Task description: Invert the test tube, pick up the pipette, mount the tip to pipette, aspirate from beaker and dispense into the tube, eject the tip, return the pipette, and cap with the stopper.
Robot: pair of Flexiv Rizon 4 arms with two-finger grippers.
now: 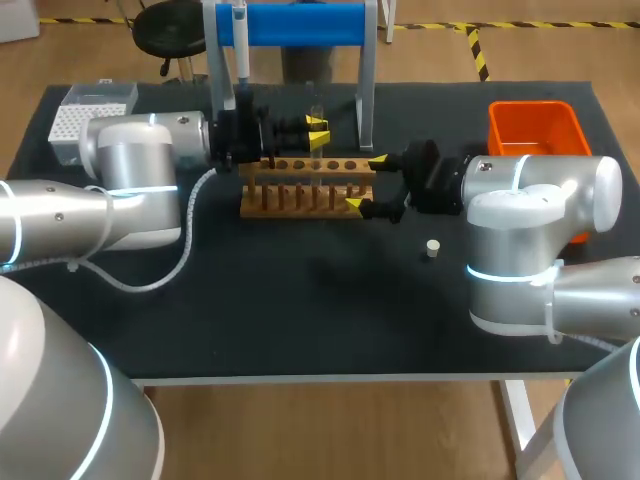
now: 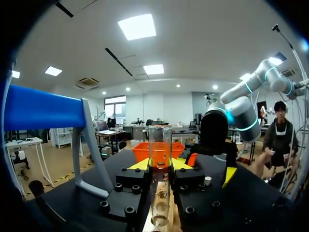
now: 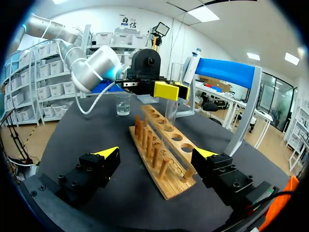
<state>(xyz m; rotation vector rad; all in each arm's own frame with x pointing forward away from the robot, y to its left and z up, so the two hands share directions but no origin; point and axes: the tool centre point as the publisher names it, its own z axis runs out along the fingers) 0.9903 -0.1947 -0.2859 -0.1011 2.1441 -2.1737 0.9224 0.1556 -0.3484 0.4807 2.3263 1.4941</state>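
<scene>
A clear test tube [image 2: 160, 150] stands upright between the yellow tips of my left gripper [image 2: 160, 164], which is shut on it just above the wooden rack [image 1: 305, 190]. From the right wrist the same tube [image 3: 171, 108] stands in a middle hole of the rack. My right gripper [image 3: 156, 154] is open, its fingers straddling the near end of the rack [image 3: 161, 154] without touching it. The pipette [image 1: 240, 40] hangs on the blue stand [image 1: 300, 25]. A beaker [image 3: 123, 104] stands beyond the rack. The small stopper [image 1: 432, 247] lies on the table near my right arm.
An orange bin [image 1: 535, 130] sits at the back right, and a white tip box [image 1: 90, 115] at the back left. The stand's legs [image 1: 365, 100] rise right behind the rack. Dark table surface [image 1: 320, 310] lies in front.
</scene>
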